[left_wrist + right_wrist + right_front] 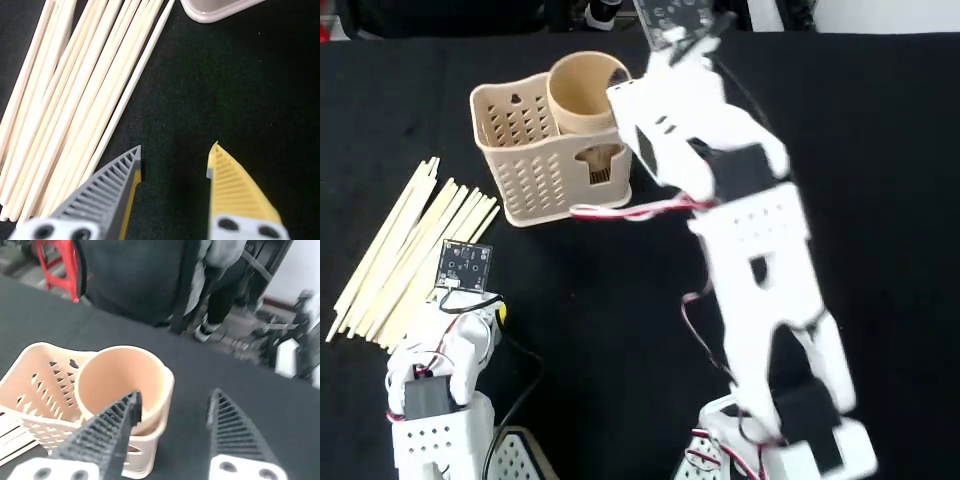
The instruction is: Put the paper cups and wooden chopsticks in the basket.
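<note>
A beige perforated basket stands at the back left of the black table, with a paper cup upright in its right end. Several wooden chopsticks lie fanned on the cloth left of the basket. My left gripper is open just above the cloth, right beside the chopsticks, holding nothing; the basket corner lies beyond. My right gripper is open at the cup in the basket, one finger over the cup's rim, nothing held.
The right arm's white body stretches from the front edge up to the basket. A red and white cable hangs in front of the basket. Black cloth lies bare to the right.
</note>
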Controlling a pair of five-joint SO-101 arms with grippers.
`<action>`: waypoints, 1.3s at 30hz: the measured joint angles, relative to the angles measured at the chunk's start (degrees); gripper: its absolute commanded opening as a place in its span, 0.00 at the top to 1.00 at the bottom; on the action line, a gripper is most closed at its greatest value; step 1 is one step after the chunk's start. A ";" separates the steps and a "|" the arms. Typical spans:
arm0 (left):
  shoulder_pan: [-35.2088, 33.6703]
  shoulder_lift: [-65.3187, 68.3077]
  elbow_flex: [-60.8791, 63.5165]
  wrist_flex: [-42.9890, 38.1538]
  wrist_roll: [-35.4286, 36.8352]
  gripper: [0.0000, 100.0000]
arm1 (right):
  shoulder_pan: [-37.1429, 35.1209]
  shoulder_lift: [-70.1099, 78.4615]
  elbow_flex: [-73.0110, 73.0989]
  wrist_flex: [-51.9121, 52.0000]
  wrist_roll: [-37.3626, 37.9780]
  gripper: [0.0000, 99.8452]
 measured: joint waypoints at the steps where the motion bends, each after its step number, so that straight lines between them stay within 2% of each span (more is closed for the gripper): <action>1: 0.00 0.00 0.00 0.00 0.00 0.78 | 0.88 -1.85 0.00 1.41 0.00 0.86; 4: 0.00 0.00 0.00 0.00 0.00 0.78 | 4.75 -7.65 0.00 6.59 0.00 0.98; 9: -1.23 0.00 0.00 -0.26 0.00 0.78 | 14.33 -16.18 2.64 17.58 0.53 0.99; 13: -5.01 0.00 0.00 -4.31 1.41 0.78 | 20.66 -20.92 15.56 19.87 1.23 0.99; 18: -5.63 0.18 -1.85 -0.88 -1.32 0.78 | 21.80 -25.76 39.21 7.91 1.49 0.99; 24: -10.55 0.00 -14.15 6.59 -7.74 0.74 | 22.68 -28.92 61.54 -11.87 1.32 0.98; 29: -10.99 0.44 -16.53 8.35 -11.78 0.74 | 22.77 -29.01 69.36 -19.25 1.32 0.99; 33: -10.99 1.67 -17.67 6.51 -11.96 0.74 | 20.48 -29.01 73.85 -22.51 1.32 0.99; 39: -10.99 16.18 -24.97 1.93 -11.87 0.74 | 20.92 -29.10 78.77 -28.92 1.32 0.99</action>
